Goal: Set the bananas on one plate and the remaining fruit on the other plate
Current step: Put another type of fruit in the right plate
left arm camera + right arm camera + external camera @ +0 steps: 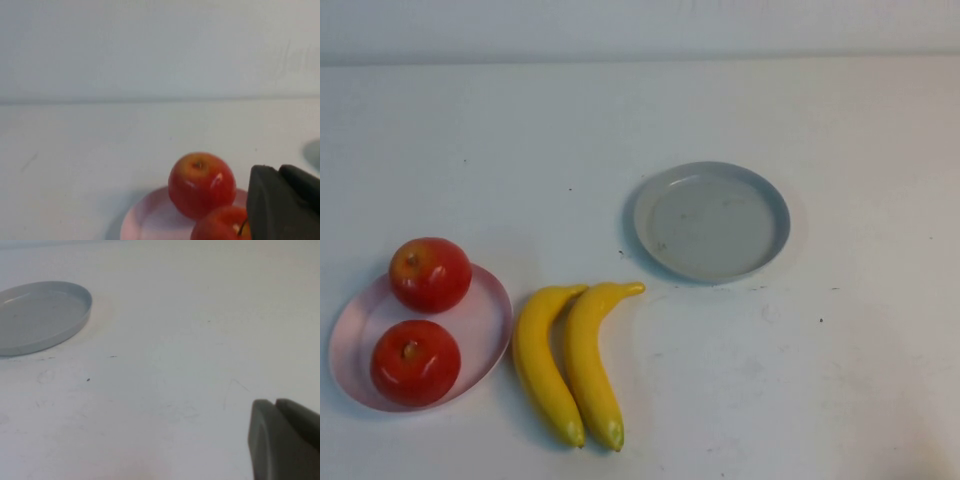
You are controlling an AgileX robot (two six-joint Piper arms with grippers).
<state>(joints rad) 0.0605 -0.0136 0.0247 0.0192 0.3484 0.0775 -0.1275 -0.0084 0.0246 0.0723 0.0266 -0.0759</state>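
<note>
In the high view, two glossy red apples [429, 274] [415, 362] already sit on the round pale pink plate [492, 325], while two curved yellow bananas [542, 362] [592, 362] lie side by side, touching, on the white table [840, 360] between that plate and the bare round grey plate [710, 221]; neither arm shows here. Grasping one banana across its middle should carry it level. In the left wrist view, the left gripper [282, 202], pressed together and empty, hangs well above and short of the apples; the nearer apple is cut off. In the right wrist view, the right gripper [285, 440], likewise closed, sits well apart from the grey plate, bananas unseen.
</note>
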